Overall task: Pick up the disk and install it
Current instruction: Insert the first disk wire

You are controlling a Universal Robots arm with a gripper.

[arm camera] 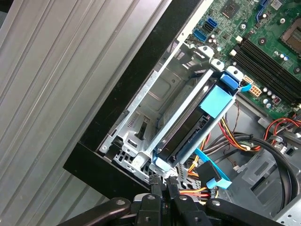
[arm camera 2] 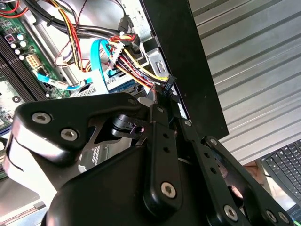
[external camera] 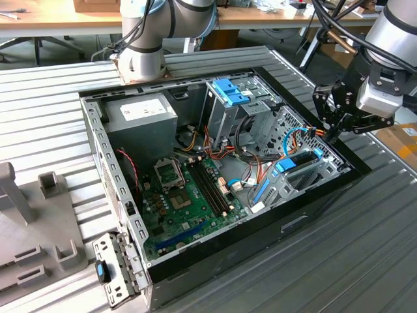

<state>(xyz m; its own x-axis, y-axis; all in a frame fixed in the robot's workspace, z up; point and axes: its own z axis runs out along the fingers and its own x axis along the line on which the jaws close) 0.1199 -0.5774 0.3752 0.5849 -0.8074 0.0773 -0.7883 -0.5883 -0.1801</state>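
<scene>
The disk (external camera: pixel 301 160) is already inside the open computer case (external camera: pixel 293 215), standing on edge in the low metal drive cage (arm camera: pixel 155 108) at the corner nearest the exterior view's right. In the first wrist view its black face (arm camera: pixel 186 134) runs between 2 pale metal rails, with a blue tab (arm camera: pixel 218 99) at the end towards the motherboard (external camera: pixel 186 195).

The gripper (external camera: pixel 332 134) hangs over the cage's outer end, just inside the black case wall. Its 2 fingers (arm camera: pixel 157 186) are drawn together with only a slit between them and do not hold the disk. Their tips sit at a small black connector (arm camera 2: pixel 168 84) on a bundle of red, yellow and black wires (arm camera 2: pixel 136 66), close to the disk's near end (whether they pinch that connector or merely touch it, I cannot tell). A light-blue cable (arm camera: pixel 211 172) loops just beside them.

The case lies on a ribbed metal table (external camera: pixel 365 261). A taller grey cage with a blue latch (external camera: pixel 229 91) stands deeper in the case, well apart from the gripper.
</scene>
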